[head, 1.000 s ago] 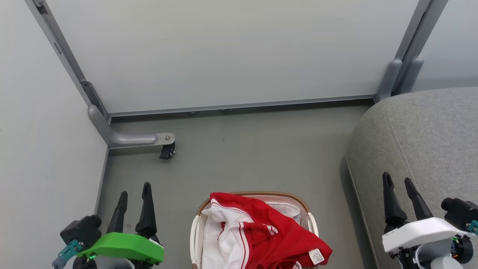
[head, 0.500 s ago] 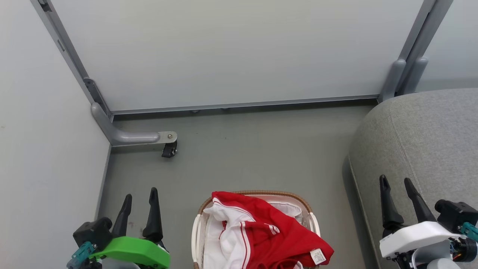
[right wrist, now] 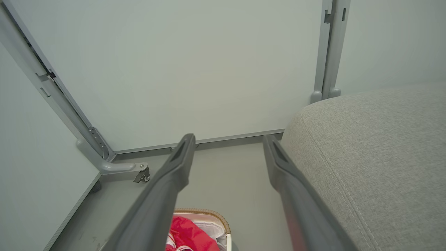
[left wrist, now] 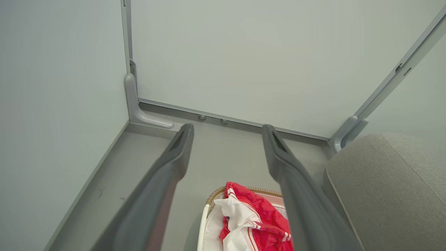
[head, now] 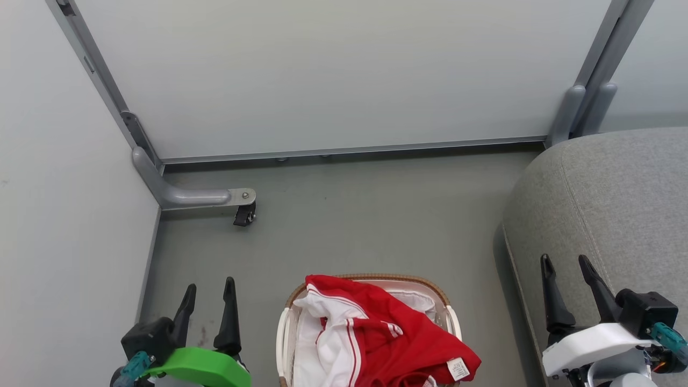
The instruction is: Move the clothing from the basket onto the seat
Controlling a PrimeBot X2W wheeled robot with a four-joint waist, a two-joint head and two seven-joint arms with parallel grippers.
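Note:
Red clothing (head: 392,333) with white panels, stripes and a small white label fills the white basket (head: 280,336) with a brown woven rim at the bottom centre of the head view, spilling over its right side. The grey seat (head: 618,199) stands to the right. My left gripper (head: 210,289) hangs open over the floor left of the basket. My right gripper (head: 565,262) is open above the seat's left edge. The left wrist view has the clothing (left wrist: 259,223), basket (left wrist: 202,226) and seat (left wrist: 390,188). The right wrist view has the clothing (right wrist: 188,235), basket rim (right wrist: 205,211) and seat (right wrist: 376,150).
Pale partition panels (head: 333,75) on grey frames wall in the space at the back and left. A grey foot with a black caster (head: 243,215) juts onto the grey floor (head: 365,220) at back left.
Both grippers have drawn back toward the bottom of the head view, the left one also shifting right toward the basket. The camera has shifted slightly. Clothing and basket lie unchanged.

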